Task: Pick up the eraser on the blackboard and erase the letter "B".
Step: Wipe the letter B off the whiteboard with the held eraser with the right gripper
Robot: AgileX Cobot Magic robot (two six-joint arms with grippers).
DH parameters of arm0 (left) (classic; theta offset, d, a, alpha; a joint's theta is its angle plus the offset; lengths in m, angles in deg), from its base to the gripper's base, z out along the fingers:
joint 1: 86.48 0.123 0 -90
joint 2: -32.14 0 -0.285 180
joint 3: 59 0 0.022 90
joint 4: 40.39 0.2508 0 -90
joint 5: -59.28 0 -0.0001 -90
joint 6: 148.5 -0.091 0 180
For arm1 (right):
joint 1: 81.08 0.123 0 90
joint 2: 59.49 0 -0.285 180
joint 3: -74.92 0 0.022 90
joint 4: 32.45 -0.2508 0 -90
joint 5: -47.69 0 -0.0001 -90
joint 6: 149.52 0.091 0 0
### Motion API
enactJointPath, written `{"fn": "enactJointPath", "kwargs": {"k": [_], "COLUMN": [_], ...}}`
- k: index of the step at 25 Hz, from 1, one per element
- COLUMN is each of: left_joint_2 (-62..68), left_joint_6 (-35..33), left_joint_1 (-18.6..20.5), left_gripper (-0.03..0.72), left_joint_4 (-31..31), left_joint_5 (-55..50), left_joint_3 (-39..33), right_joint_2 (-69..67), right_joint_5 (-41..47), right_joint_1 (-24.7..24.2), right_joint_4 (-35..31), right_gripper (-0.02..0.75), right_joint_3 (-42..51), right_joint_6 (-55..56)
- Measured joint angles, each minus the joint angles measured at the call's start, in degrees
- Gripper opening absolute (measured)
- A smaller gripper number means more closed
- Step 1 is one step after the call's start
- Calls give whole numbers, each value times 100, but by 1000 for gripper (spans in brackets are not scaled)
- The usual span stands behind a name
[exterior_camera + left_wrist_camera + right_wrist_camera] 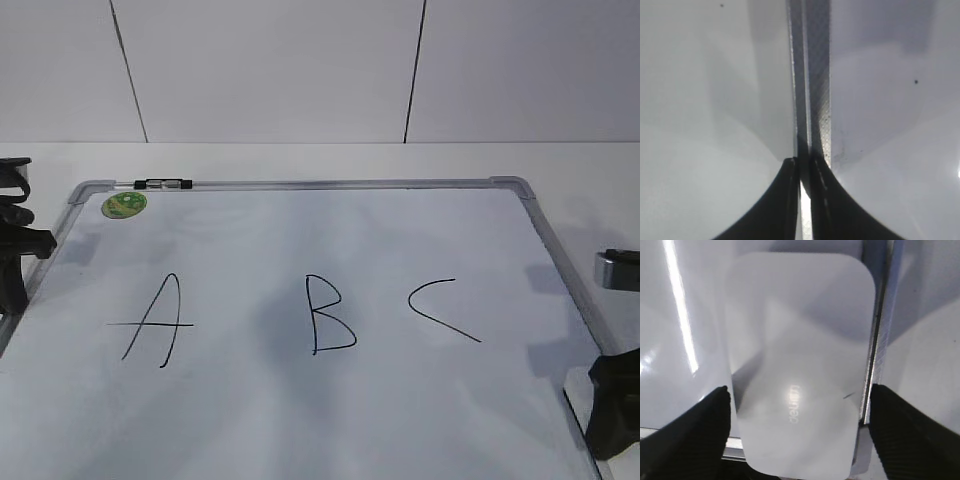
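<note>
The blackboard (pixel 400 420) is a white dry-erase board with a silver-grey frame, lying flat. The letter "B" (pixel 330 315) is drawn in black at its middle. The eraser (pixel 800 340), a white rounded block with small grey print, lies by the board's frame (pixel 881 330). My right gripper (pixel 800 389) is open, with one finger on each side of the eraser and a small gap on the right. In the exterior view it (pixel 612 405) sits at the board's lower right corner and hides most of the eraser. My left gripper (pixel 804 165) is shut and empty over the frame (pixel 810 75), at the board's left edge (pixel 15 265).
A black "A" (pixel 155 320) and "C" (pixel 440 310) flank the B. A small black-and-silver marker (pixel 163 184) lies on the top frame, next to a round green sticker (pixel 124 204). A grey metallic part (pixel 618 268) shows at the right edge.
</note>
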Motion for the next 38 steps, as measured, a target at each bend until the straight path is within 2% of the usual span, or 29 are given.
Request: {"fn": "enactJointPath", "kwargs": {"k": [12,17,20,29,38], "left_joint_2": [0,0,0,0,0], "left_joint_6": [0,0,0,0,0], "left_joint_1": [0,0,0,0,0], "left_gripper": [25,25,25,25,25], "left_joint_4": [0,0,0,0,0], "left_joint_5": [0,0,0,0,0], "left_joint_3": [0,0,0,0,0], "right_joint_2": [-245,-253,-253,-258,-267], "right_joint_5": [12,12,12,87,823], "right_joint_1": [141,141,141,141,141], "right_joint_4": [23,35,45,45,45], "right_gripper": [664,574,554,552,552], "right_joint_3": [-9,-9,-9,-93,-785], "right_joint_6": [-33,-32,-32,-32,-32]}}
